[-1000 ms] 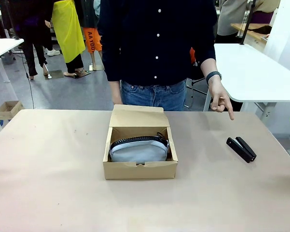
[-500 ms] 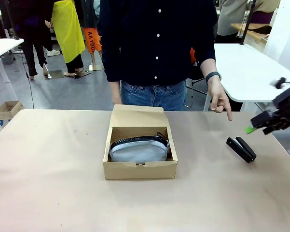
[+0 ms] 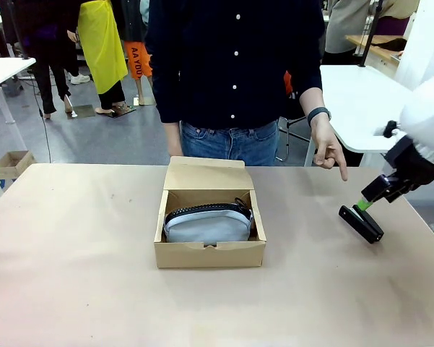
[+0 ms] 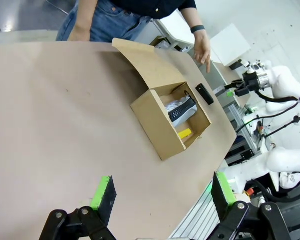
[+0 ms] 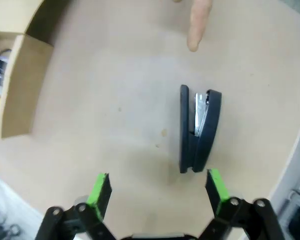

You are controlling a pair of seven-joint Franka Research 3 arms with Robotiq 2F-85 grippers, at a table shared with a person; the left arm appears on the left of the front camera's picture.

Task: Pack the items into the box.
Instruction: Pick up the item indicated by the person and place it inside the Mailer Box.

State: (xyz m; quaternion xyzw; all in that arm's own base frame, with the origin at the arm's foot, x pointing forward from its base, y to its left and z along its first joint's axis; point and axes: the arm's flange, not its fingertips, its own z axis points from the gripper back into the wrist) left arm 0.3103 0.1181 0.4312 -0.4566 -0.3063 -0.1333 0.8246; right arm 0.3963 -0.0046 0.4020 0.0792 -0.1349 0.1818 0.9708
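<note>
Stapler (image 3: 361, 223): on table (image 3: 94, 289), right side, well apart from box (image 3: 209, 254); not yet packed. Appears to lie on its side, its two arms slightly parted. Pouch (image 3: 207, 224): already inside box at centre, zipper uppermost, filling most of the width. Its lid flap (image 3: 206, 173) stands open, leaning to the far side.

Right gripper (image 3: 363, 204): close above stapler, pads wide apart, nothing held. No contact evident. A person's hand (image 3: 331, 153) hangs just beyond the stapler on the far side, index finger (image 3: 344, 172) pointing down towards it.

Left gripper (image 4: 162, 190): at left end of table, well apart from box, spread fully, empty.

Step in hand, in my judgement: approach for pick of stapler, the last item out. Next move req.: descend and shift sideways, since right wrist view puts stapler (image 5: 199, 130) off-centre, near one pad. Then close across its narrow width w/out tipping it. After that, carry left to box and set into whatever gap the pouch leaves; tight fit likely.

View differences: right wrist view gives pad-to-stapler alignment and the metal strip betw. the arms; front view does not. Left wrist view looks into box from the side and shows a small yellow object (image 4: 184, 133) beside pouch, ID not possible; box front wall hides that corner in front view. Front view gives gripper height over table; wrist view does not.
</note>
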